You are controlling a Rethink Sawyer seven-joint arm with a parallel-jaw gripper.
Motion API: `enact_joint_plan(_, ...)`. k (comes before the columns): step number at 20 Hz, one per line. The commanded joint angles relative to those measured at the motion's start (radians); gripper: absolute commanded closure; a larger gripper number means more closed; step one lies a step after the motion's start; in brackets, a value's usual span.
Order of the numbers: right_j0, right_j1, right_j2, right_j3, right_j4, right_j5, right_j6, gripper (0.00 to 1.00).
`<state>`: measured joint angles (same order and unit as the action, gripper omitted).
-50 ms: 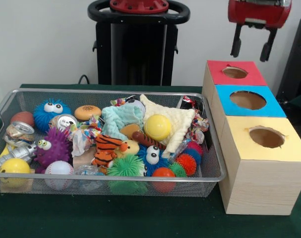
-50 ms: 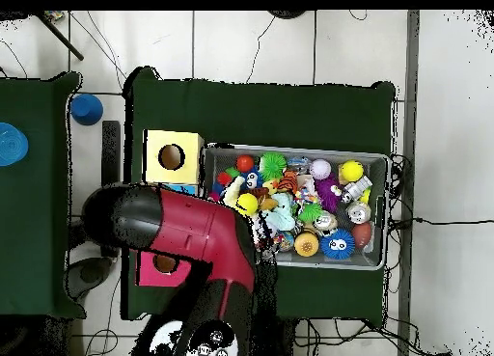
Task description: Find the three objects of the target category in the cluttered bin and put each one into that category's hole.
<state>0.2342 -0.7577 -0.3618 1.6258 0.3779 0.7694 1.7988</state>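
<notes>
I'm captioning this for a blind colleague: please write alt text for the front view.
A wire mesh bin crammed with toys, balls and crushed cans sits beside three wooden boxes with round holes, topped red, blue and yellow. The red gripper hangs above the blue box, jaws open.

A silvery wire-mesh metal bin [image 1: 210,179] holds a glossy smooth yellow ball [image 1: 157,127] and nubbly cream cloth [image 1: 180,120]; at 3 o'clock, matt pale wood-grain boxes [image 1: 262,184].

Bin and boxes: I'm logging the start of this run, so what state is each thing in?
wire bin: full of mixed toys and cans
gripper: open, empty, raised above the blue box
red box: hole clear
blue box: hole clear
yellow box: hole clear
yellow ball: resting on top of the pile
</notes>
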Motion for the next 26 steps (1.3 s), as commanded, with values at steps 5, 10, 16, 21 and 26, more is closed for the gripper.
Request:
enact_joint_plan(5, -0.122, -0.071, 0.093, 0.175, -0.121, 0.033, -0.065, 0.00)
enact_joint_plan(10, -0.169, -0.061, 0.133, 0.204, -0.154, 0.010, -0.085, 0.00)
enact_joint_plan(16, -0.226, -0.044, 0.187, 0.222, -0.194, -0.027, -0.105, 0.00)
enact_joint_plan(21, -0.260, -0.043, 0.221, 0.228, -0.239, -0.048, -0.098, 0.00)
enact_joint_plan(26, -0.290, -0.049, 0.250, 0.240, -0.274, -0.073, -0.086, 0.00)
